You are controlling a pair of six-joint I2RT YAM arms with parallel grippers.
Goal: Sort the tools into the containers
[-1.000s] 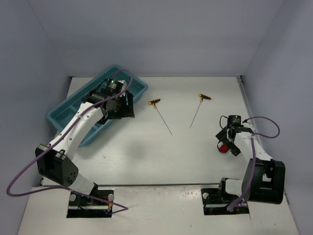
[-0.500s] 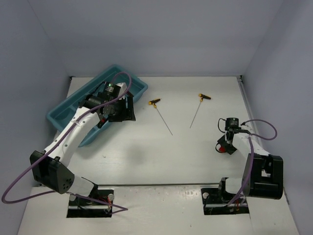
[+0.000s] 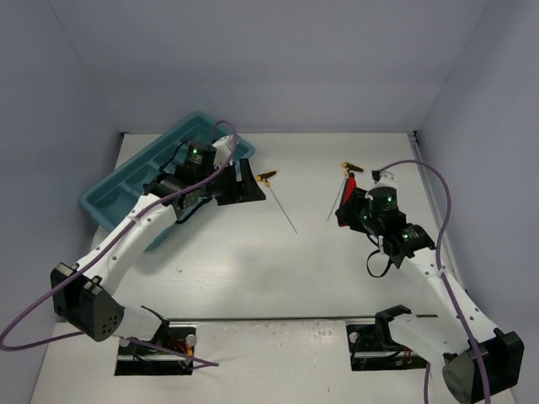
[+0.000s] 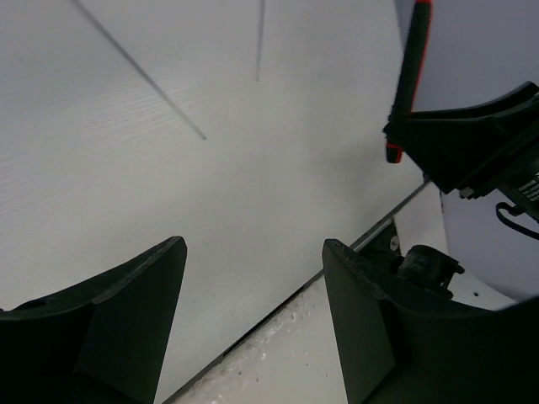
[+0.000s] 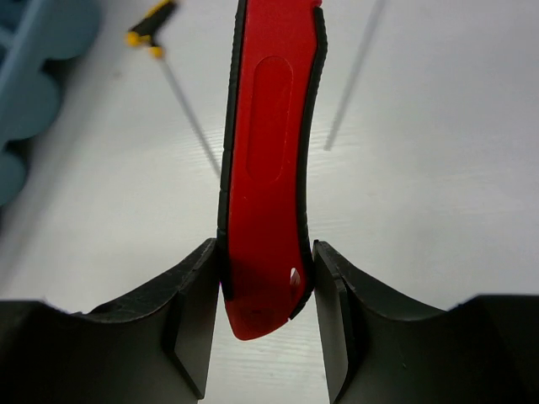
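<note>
Clamping red utility knife (image 5: pixel 269 143) in right hand (image 5: pixel 268 249) above surface (image 3: pixel 253 269); holding left hand (image 4: pixel 253 252) apart, empty, apparently just beside teal tray (image 3: pixel 109 198).

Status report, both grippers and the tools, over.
Left gripper open, empty, beside teal tray, possibly in the route. Right gripper shut on red utility knife, off the table. Two T-handle drivers unsorted.

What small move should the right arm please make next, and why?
Probably carry the red utility knife leftward toward the teal tray: the right gripper is shut on it, held above the table, and the tray lies far to the left.
</note>
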